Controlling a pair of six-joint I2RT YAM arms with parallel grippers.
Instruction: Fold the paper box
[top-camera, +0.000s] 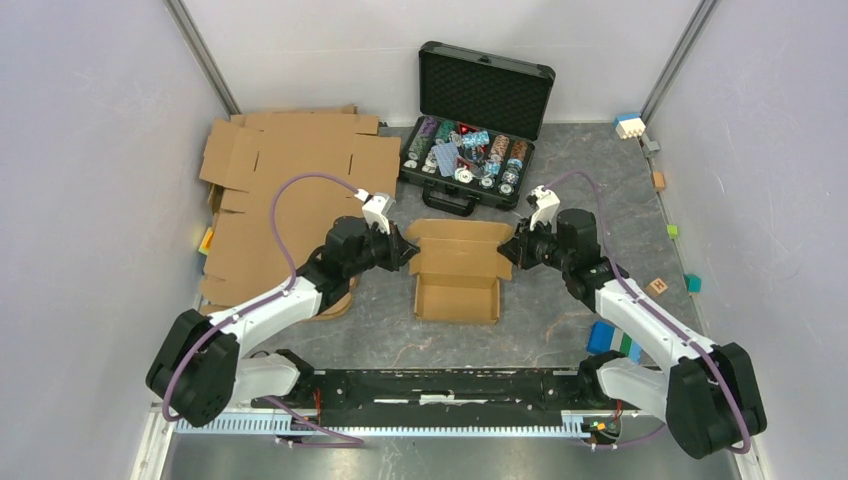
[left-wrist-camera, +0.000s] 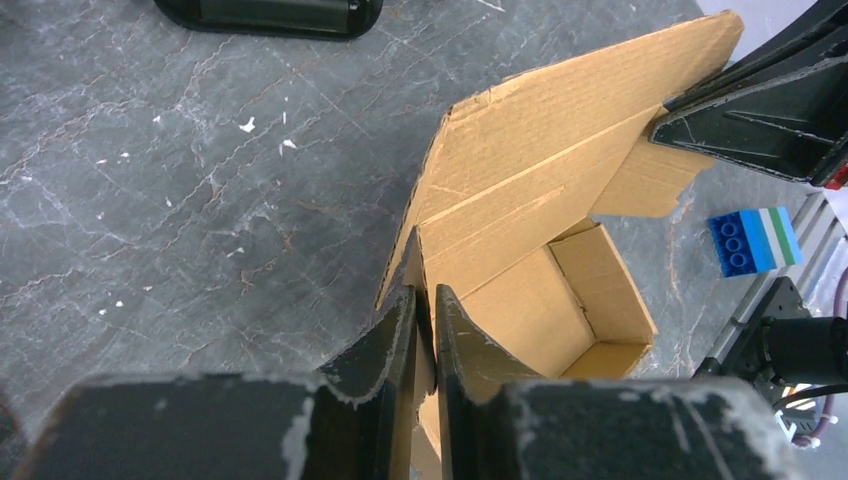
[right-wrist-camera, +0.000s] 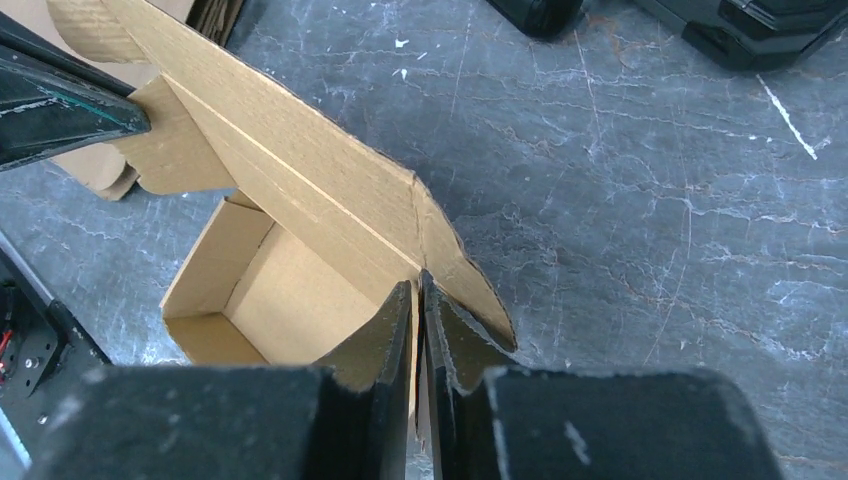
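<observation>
Found small plain brown cardboard mailer box (top-camera: 457, 285) at mid-table on grey marbled table surface (top-camera: 560, 310). Placed just in front of open black foam-lined case of chips (top-camera: 480, 110), close beside stack of larger flat brown cardboard sheets (top-camera: 290, 170) at left. Noted tray portion formed, walls upright, open upward. Noted lid panel raised along far edge, leaning, not closed.

Left gripper (top-camera: 405, 249): pressed together on left end of lid, thin card edge nipped between fingers (left-wrist-camera: 395, 330) in left wrist view. Right gripper (top-camera: 508, 250): likewise clamped on right end of lid, card sandwiched between fingers (right-wrist-camera: 385, 330) in right wrist view.

Handling, as judged: light, thin corrugated card. Stiff across panels, yielding readily at scored creases. Likely to slide on smooth table, with nothing weighing tray down. Liable to crease or tear at pinched ends under hard squeeze or twist.

Recommended hold: both side ends of lid, matched left and right as at present, for lowering evenly. Side tabs to be steered inside tray walls. Risk noted: uneven travel skewing lid or lifting tray off table.
</observation>
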